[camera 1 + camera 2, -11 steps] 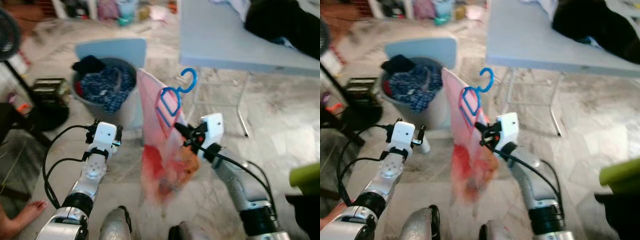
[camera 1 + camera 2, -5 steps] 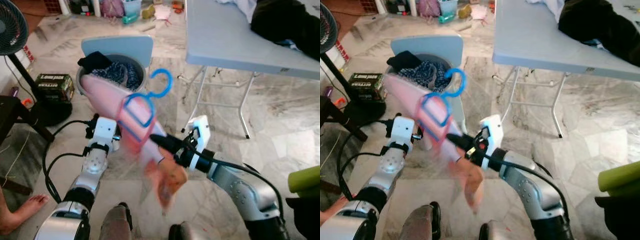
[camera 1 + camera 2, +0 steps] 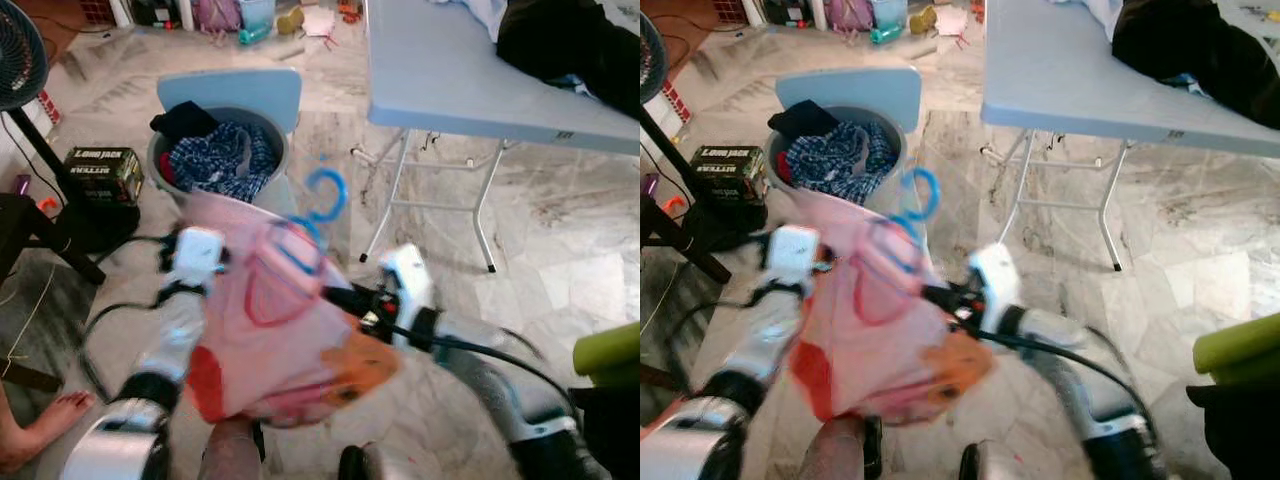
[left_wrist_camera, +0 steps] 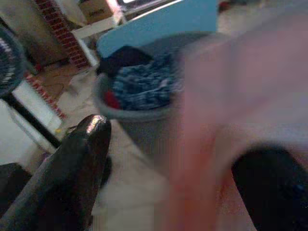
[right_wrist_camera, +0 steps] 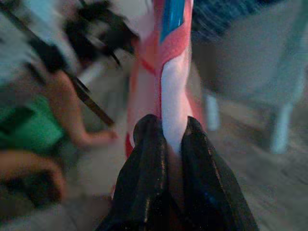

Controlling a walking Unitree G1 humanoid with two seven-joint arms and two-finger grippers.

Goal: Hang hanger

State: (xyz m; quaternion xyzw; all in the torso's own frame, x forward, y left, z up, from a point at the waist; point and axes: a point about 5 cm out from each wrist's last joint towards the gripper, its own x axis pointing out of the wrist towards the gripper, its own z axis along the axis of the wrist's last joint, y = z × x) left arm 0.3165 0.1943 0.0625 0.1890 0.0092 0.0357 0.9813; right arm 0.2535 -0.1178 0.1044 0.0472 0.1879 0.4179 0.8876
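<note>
Head stereo pair: high, angled forward and down over both arms onto marble floor (image 3: 580, 270). Both eyes share grey laundry basket (image 3: 262, 196), folding desk (image 3: 1060, 80), pink garment (image 3: 875, 330) on blue hanger (image 3: 318, 215); right eye offset slightly sideways. Left wrist: close along left claw (image 4: 178, 173), facing same basket (image 4: 144, 130), garment blurred near lens. Right wrist: very close along right claw (image 5: 174, 139), fingers (image 5: 149, 159) pinching garment, blurred surroundings.

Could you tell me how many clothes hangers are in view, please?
1: a blue plastic clothes hanger inside the pink garment, which the right pincer pinches before the grey laundry basket. Others may be hidden.
</note>
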